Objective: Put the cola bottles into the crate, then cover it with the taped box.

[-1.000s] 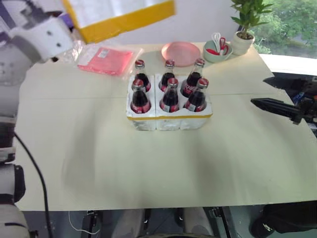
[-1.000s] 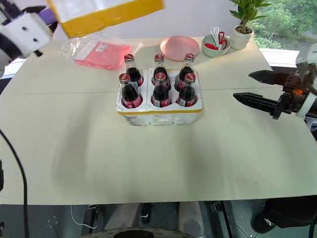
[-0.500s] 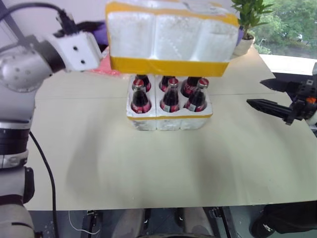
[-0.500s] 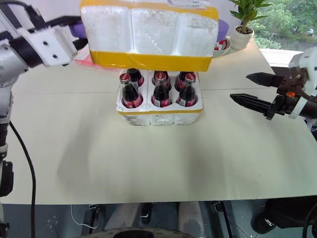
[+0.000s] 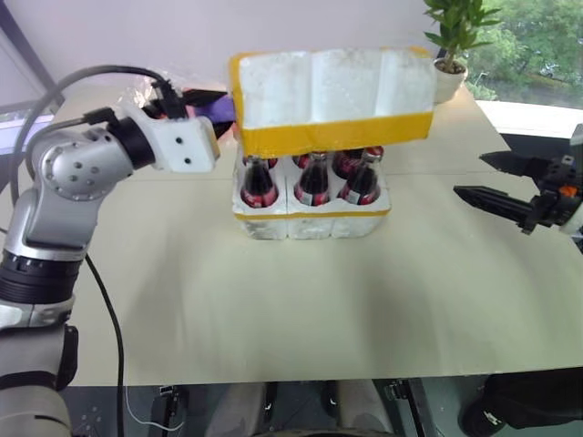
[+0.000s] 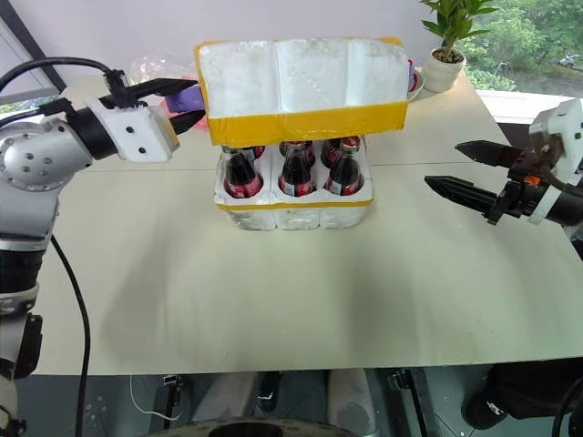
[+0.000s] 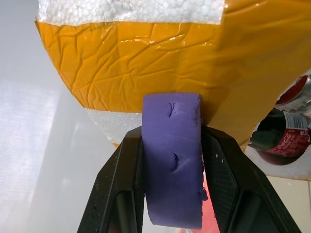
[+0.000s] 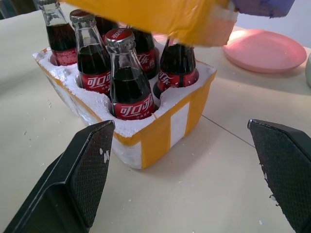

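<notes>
The taped box (image 5: 332,100), white styrofoam with wide yellow bands, hangs tilted just above the crate (image 5: 310,218). Its lower edge hides the caps of the cola bottles (image 5: 314,182), which stand in the crate's holes. My left gripper (image 5: 214,102) is at the box's left end. It is shut on a purple tab (image 7: 172,184) fixed to that end. My right gripper (image 6: 444,164) is open and empty to the right of the crate, pointing at it. From the right wrist, the bottles (image 8: 127,82) and the crate's yellow-taped corner (image 8: 160,131) are close ahead.
A pink plate (image 8: 262,48) lies behind the crate. A potted plant (image 5: 451,45) stands at the far right corner of the table (image 5: 273,309), and crinkled clear plastic (image 6: 150,68) sits at the far left.
My left arm has swung the taped box down and to the right, from high at the far left to just over the bottles. The right gripper has kept still.
</notes>
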Controlling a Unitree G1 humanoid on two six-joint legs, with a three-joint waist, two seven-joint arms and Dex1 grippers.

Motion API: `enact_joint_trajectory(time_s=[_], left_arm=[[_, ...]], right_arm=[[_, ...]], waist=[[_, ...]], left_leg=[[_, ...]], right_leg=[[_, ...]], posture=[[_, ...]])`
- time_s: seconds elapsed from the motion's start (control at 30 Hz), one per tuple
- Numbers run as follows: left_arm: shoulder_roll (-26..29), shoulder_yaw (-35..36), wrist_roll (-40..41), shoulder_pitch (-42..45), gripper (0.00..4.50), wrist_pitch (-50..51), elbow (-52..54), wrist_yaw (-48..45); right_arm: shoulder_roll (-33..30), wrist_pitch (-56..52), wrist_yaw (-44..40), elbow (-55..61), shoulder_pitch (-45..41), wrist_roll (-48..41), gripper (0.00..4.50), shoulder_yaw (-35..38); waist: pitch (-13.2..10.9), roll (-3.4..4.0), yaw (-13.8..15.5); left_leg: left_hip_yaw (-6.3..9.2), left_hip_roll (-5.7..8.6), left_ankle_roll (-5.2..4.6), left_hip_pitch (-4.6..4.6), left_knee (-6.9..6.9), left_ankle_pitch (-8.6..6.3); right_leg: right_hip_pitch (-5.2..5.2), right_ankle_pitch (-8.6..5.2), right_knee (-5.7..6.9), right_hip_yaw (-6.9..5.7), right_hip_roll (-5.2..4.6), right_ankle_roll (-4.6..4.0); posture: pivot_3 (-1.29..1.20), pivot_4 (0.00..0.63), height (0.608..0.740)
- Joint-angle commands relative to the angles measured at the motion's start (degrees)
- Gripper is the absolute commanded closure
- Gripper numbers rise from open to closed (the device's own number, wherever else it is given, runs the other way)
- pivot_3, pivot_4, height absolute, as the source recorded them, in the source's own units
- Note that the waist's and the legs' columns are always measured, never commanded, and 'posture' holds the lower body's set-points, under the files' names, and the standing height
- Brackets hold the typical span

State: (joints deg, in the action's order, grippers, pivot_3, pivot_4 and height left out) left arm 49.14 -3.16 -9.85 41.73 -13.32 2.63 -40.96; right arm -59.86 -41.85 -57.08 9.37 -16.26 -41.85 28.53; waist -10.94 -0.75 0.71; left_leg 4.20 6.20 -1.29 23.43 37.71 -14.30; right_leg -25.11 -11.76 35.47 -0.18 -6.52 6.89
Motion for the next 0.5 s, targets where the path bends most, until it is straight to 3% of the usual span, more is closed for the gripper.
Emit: enact_joint_trajectory(time_s=[0.03,0.4,0.5], left_arm=[[2.0,2.6,-0.9,0.3,2.77,-2.3,-1.5,1.0],[2.7,2.4,-1.6,0.3,2.77,-7.9,-4.6,2.3],[2.8,2.4,-1.6,0.0,3.60,-8.7,-4.5,1.9]], right_arm=[[-0.7,0.5,0.4,0.9,-1.3,-0.6,0.00,1.5],[-1.1,0.8,0.6,0.0,-2.3,-0.1,0.00,1.1],[-1.1,0.7,0.4,-0.3,-2.3,0.0,0.00,1.5]], waist=[[0.0,0.00,0.0],[0.0,0.00,0.0],[0.0,0.00,0.0]], left_leg=[[0.00,0.00,0.00,0.00,0.01,0.00],[0.00,0.00,-0.04,0.00,0.08,-0.02],[0.00,0.00,-0.04,0.00,0.08,-0.03]], right_leg=[[0.01,0.00,0.00,0.00,0.00,0.00],[0.04,0.01,0.00,0.00,-0.01,0.03],[0.04,0.02,0.00,0.00,-0.01,0.03]], posture=[[0.00,0.150,0.740],[0.00,0.150,0.740],[0.00,0.150,0.740]])
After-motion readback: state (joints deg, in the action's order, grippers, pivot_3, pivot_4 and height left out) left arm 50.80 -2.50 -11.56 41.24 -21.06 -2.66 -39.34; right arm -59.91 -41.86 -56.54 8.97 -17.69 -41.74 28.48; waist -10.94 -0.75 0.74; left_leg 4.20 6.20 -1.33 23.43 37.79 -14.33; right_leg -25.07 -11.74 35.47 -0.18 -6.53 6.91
